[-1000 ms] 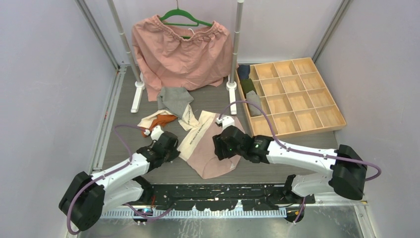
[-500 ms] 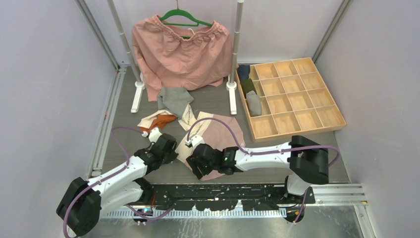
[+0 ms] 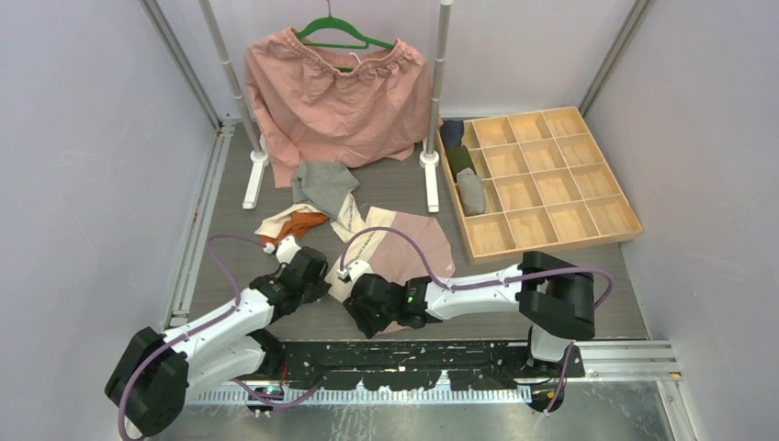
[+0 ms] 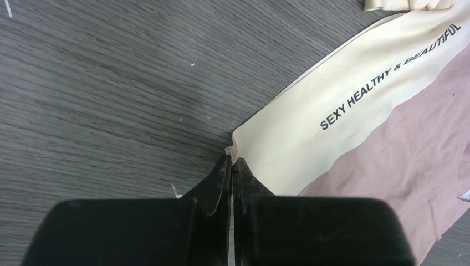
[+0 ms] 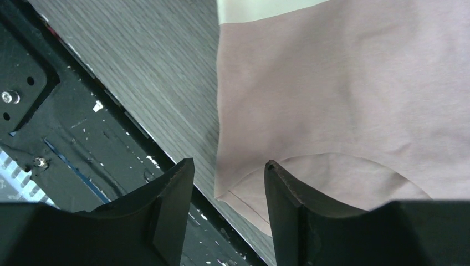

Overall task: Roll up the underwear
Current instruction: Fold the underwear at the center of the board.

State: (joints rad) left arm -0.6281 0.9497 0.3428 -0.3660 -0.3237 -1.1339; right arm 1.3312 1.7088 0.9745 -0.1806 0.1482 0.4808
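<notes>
A dusty pink underwear [image 3: 413, 243] with a cream printed waistband [image 3: 360, 241] lies spread flat on the grey table. My left gripper [image 3: 319, 278] is shut on the waistband's left corner; the left wrist view shows the jaws [image 4: 231, 159] pinching the cream band [image 4: 354, 94] at table level. My right gripper [image 3: 365, 310] is open and empty, low over the pink cloth's near-left corner [image 5: 244, 194], its fingertips [image 5: 230, 163] straddling that corner. A grey underwear [image 3: 323, 184] and an orange and cream one [image 3: 292, 223] lie behind.
A wooden compartment tray [image 3: 551, 220] at the right holds navy [image 3: 451, 131], dark green [image 3: 460, 160] and grey [image 3: 471, 191] rolls in its left column. A salmon garment [image 3: 335, 101] hangs on a green hanger between two white posts [image 3: 432, 156]. A black rail [image 5: 66, 155] runs along the near table edge.
My right arm has swung left and nearer, from the pink underwear's middle to its near-left corner. The pink cloth now lies flatter. My left gripper has barely moved.
</notes>
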